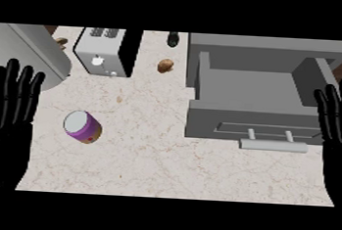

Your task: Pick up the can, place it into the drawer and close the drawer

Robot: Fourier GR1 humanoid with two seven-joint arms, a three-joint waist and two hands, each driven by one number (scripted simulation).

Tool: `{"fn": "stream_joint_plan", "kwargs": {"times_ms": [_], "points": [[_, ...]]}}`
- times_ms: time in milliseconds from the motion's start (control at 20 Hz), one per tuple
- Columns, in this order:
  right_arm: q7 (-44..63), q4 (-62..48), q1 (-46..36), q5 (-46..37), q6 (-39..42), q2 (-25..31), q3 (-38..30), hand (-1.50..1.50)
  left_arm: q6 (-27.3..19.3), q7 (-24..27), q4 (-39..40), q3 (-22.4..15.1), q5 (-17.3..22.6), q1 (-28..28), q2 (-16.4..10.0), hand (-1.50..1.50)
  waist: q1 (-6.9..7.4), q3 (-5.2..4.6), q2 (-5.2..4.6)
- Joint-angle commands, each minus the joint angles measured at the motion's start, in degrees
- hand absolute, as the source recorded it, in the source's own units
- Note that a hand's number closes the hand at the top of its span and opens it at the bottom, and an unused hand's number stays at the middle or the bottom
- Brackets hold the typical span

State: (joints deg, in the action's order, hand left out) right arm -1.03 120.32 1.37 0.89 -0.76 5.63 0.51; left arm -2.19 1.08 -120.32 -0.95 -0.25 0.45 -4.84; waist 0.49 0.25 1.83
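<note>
A purple can with a pale lid stands on the marble counter at the left of the middle. The grey drawer is pulled open at the right, its inside bare, with a bar handle on its front. My left hand rests open at the left edge, fingers up, a little left of the can and apart from it. My right hand rests open at the right edge, beside the drawer's front corner. Neither hand holds anything.
A toaster stands at the back left, next to a large grey rounded appliance. A small brown item lies between the toaster and the drawer, and a dark object sits at the back edge.
</note>
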Motion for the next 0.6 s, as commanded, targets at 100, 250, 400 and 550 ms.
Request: {"fn": "stream_joint_plan", "kwargs": {"times_ms": [100, 250, 400, 550], "points": [[-2.71, -1.80, -1.78, -1.59, -0.46, -0.87, -0.83, -1.50, 1.93, 2.55, 1.47, 1.68, 0.58, -1.18, -0.71, -1.50, -0.48, -0.25, -1.82], [-0.61, -1.14, -3.10, 0.52, 1.37, 1.62, -3.99, -1.50, 1.85, 1.82, 6.61, 3.56, 0.94, -8.21, -1.61, -1.50, -0.70, -0.24, -1.86], [10.18, -1.68, 4.63, -2.19, -2.02, -0.76, -0.32, -1.50, -2.05, -13.51, 7.97, 3.11, -1.88, 0.60, -1.27, -1.50, -1.25, -0.23, -1.88], [11.90, -3.06, 3.06, -1.34, -1.52, 0.44, -2.29, -1.50, -3.94, -20.84, 5.92, 1.71, -4.15, -3.95, -1.09, -1.50, -0.77, -0.21, -1.84]]}}
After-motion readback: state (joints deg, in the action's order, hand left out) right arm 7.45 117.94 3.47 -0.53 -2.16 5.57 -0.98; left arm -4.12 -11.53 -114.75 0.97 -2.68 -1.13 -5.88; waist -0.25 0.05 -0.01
